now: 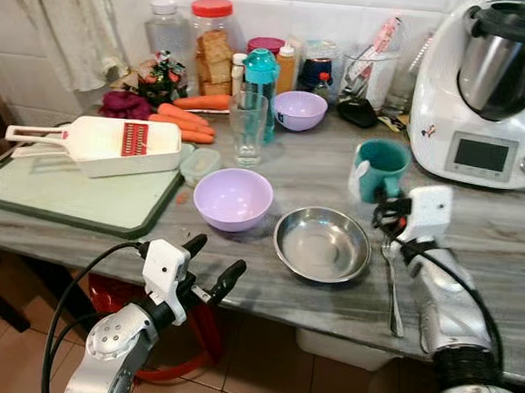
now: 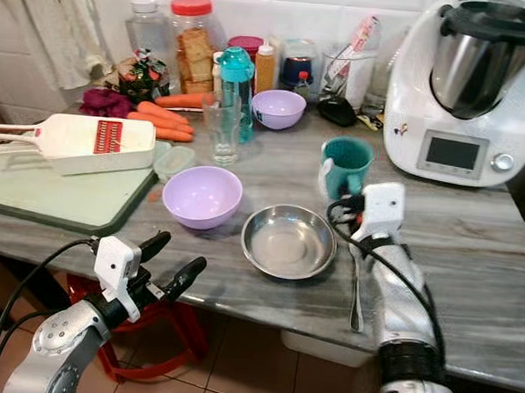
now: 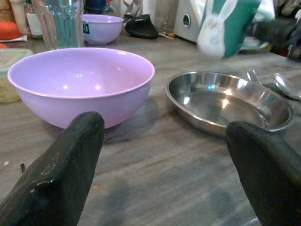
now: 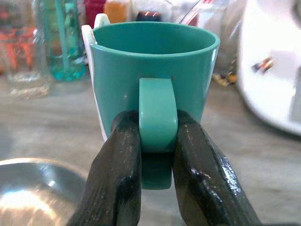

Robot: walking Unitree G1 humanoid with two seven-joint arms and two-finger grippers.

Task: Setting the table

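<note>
Two black fingers of the right gripper (image 4: 157, 155) are clamped on the handle of a teal plastic mug (image 1: 380, 167), which is held up above the grey marble-patterned countertop (image 1: 498, 235). Just beside that gripper, on its inner side, is a shallow round stainless-steel dish (image 1: 322, 244); a metal fork (image 1: 393, 287) lies on the counter alongside the right forearm, close to the dish's rim. Beyond the mug stands a white kitchen machine with a steel jug (image 1: 488, 85).

The left gripper (image 1: 213, 263) hovers at the counter's near edge with its fingers (image 3: 56, 174) spread wide apart, gripping nothing. Straight ahead of it sits a lilac plastic bowl (image 1: 233, 198), with the steel dish to the bowl's right. Farther past the bowl stand a clear drinking glass (image 1: 248, 130), a teal water bottle (image 1: 260, 82) and a second, smaller lilac bowl (image 1: 300, 109). Off to this gripper's outer side a white mandoline slicer (image 1: 115, 145) rests on a pale green cutting board (image 1: 77, 200).
</note>
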